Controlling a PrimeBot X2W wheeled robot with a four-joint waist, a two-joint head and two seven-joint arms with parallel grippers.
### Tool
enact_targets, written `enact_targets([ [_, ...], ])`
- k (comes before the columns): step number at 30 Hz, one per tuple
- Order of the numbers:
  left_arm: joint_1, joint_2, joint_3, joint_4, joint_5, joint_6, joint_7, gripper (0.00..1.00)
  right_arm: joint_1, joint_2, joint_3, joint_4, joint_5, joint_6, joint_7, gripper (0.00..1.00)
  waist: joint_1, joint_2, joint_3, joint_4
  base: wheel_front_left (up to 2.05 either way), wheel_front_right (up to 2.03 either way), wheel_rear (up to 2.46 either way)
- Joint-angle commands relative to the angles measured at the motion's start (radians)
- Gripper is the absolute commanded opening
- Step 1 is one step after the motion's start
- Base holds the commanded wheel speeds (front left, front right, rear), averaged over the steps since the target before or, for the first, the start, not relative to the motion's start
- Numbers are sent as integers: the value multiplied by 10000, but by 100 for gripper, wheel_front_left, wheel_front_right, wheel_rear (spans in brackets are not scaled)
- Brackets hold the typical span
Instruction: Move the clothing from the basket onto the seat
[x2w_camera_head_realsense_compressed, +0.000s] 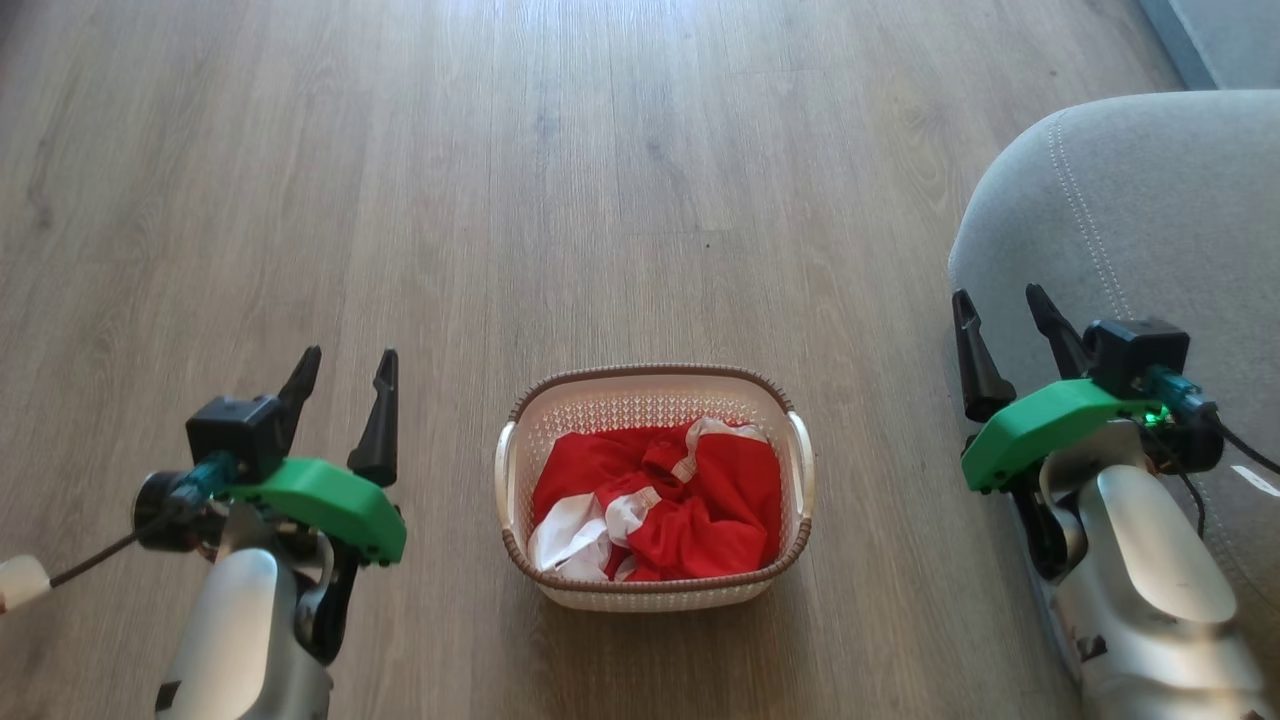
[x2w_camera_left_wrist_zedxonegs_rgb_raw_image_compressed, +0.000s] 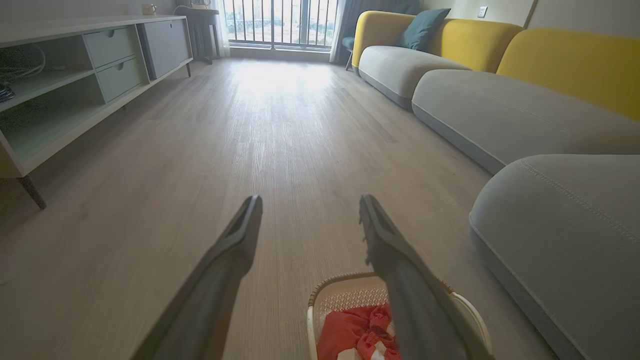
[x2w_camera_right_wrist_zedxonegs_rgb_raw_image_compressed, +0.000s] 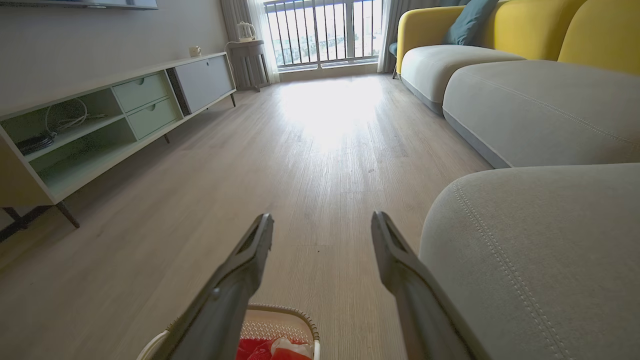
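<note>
The crumpled bright red fabric clothing (x2w_camera_head_realsense_compressed: 660, 515) with white bands lies bunched inside the small cream perforated plastic basket (x2w_camera_head_realsense_compressed: 650, 372) with a brown rim. The basket stands on the pale wood-plank floor (x2w_camera_head_realsense_compressed: 600, 150), apart from the edge where the large light grey upholstered seat (x2w_camera_head_realsense_compressed: 1150, 200) sits. The left gripper (x2w_camera_head_realsense_compressed: 350, 352) and right gripper (x2w_camera_head_realsense_compressed: 996, 292) hang to either side of it, fingers spread and empty. A shallow pinch could catch one fold and slip, and a snagged garment could drag or tip the light basket.
</note>
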Motion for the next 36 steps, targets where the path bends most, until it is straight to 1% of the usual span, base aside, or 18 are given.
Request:
enact_targets([
  [1, -682, 151, 346, -260, 284, -12, -186, 100, -561, -68, 155, -225, -310, 0, -164, 100, 0, 0, -1, -2, 0, 0, 0],
  [5, -786, 98, 531, -116, 729, -16, -312, 100, -672, -53, 105, -134, -826, 0, -291, 100, 0, 0, 0, -17, 0, 0, 0],
  [15, -787, -51, 972, 174, 587, -16, -312, 100, -556, 3, -492, -339, -984, 0, -291, 100, 0, 0, -3, -28, 0, 0, 0],
  [27, -822, -111, 1024, 297, 629, -16, -312, 100, -512, 117, -649, -423, -1092, 0, -291, 100, 0, 0, -5, -16, 0, 0, 0],
  [36, -638, -107, 717, 341, 516, -16, -312, 100, -496, 179, -511, -531, -1009, 0, -291, 100, 0, 0, 74, -62, 0, 0, 0],
])
